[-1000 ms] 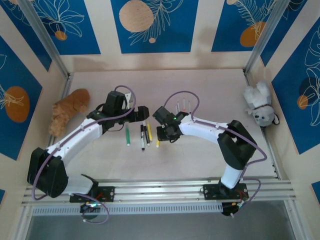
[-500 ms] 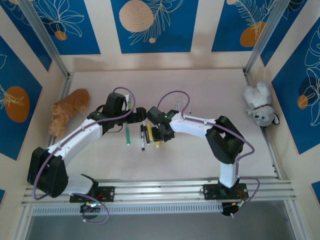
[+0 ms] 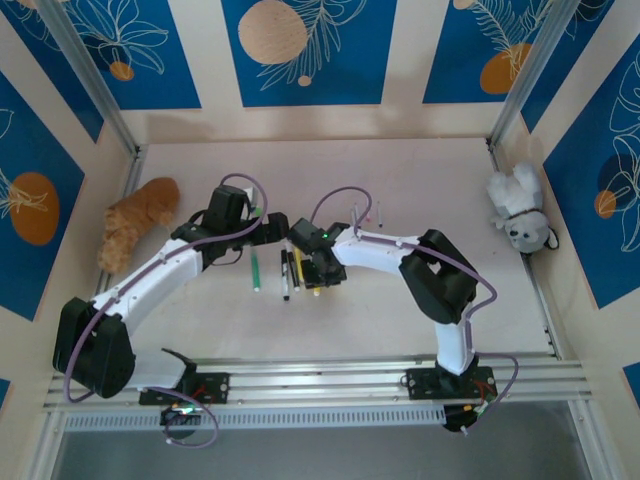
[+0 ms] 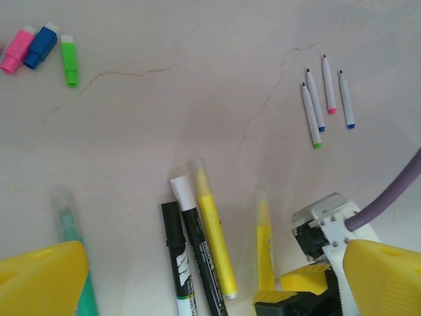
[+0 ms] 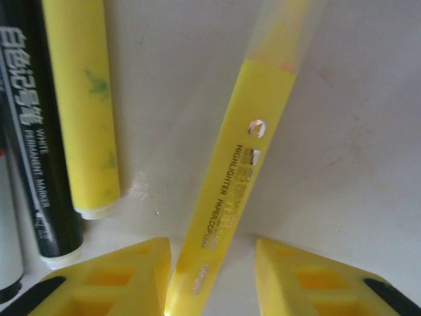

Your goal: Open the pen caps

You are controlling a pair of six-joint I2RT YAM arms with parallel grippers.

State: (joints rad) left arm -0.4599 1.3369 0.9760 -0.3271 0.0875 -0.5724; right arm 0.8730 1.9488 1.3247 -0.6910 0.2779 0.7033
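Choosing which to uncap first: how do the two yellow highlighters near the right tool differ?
The lettered highlighter lies slanted between the fingers of the right tool; the smudged highlighter lies outside them, beside the black marker. The lettered one shows printed text; the smudged one shows greenish stains, no print. Both are yellow, lie on the table and wear clear caps.

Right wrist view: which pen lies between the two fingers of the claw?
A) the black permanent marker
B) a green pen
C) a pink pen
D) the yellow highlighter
D: the yellow highlighter runs down between the two yellow fingers of the right claw, while the black marker lies off to the left, outside them.
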